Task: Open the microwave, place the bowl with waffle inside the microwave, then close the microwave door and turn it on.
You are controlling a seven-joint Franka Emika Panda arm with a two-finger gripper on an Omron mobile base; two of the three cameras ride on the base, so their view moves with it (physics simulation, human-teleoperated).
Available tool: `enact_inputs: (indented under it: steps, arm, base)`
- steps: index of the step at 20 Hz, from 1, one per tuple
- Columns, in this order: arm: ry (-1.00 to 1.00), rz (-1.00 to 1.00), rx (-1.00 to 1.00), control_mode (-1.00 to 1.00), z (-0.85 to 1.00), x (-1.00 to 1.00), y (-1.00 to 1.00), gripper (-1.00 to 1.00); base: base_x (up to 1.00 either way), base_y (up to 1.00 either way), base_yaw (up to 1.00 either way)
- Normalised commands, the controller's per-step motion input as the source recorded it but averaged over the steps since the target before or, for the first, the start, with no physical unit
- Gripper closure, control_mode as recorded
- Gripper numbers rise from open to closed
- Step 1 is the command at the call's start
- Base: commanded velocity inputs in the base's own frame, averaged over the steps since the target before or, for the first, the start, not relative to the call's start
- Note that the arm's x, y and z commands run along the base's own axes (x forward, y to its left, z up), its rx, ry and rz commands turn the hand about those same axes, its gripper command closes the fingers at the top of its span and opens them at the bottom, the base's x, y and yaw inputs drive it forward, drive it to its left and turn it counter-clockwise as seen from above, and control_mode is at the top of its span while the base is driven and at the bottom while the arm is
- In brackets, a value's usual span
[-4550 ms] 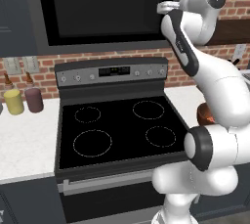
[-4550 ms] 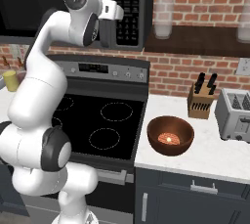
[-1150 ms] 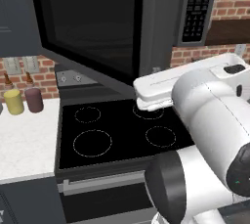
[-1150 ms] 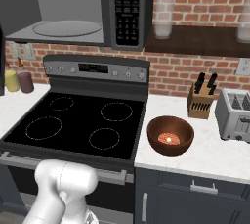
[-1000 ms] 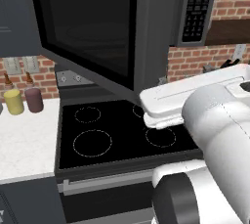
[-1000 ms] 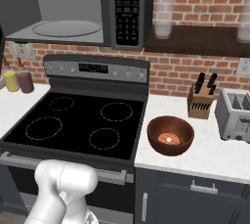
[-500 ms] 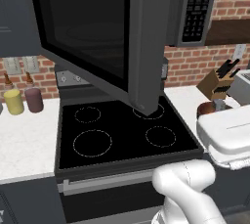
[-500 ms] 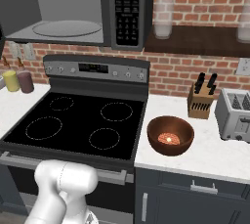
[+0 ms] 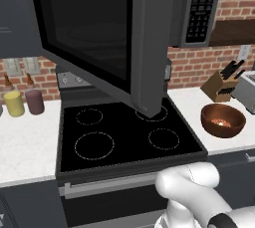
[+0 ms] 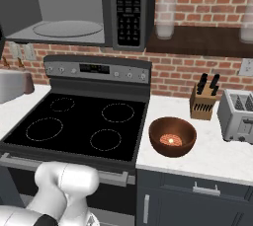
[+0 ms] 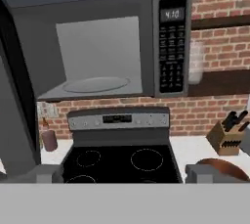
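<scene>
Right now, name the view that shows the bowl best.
The right base view: the bowl sits whole on the counter, its food visible. The left base view shows it smaller at the right edge; the hand view catches just its rim.

The large dark grey microwave [image 11: 105, 47] carries a small pale display at the top of its black keypad strip [image 11: 172, 47]; its digits read 4:10, but the button markings are too blurred to read

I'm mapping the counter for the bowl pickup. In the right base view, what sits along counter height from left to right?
Stove → bowl → knife block → toaster.
</scene>
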Motion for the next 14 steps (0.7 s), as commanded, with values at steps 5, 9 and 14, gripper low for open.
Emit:
enact_inputs:
  steps: [5, 9, 14]
  arm:
    - [0.47, 0.26, 0.38, -1.00, -0.05, 0.47, -0.48, -1.00]
    - [0.36, 0.22, 0.42, -1.00, -0.53, 0.68, -0.07, -1.00]
    - [0.29, 0.13, 0.43, -1.00, -0.25, 0.71, 0.04, -1.00]
  base:
    - [0.00, 0.00, 0.00]
    - [0.00, 0.00, 0.00]
    - [0.00, 0.00, 0.00]
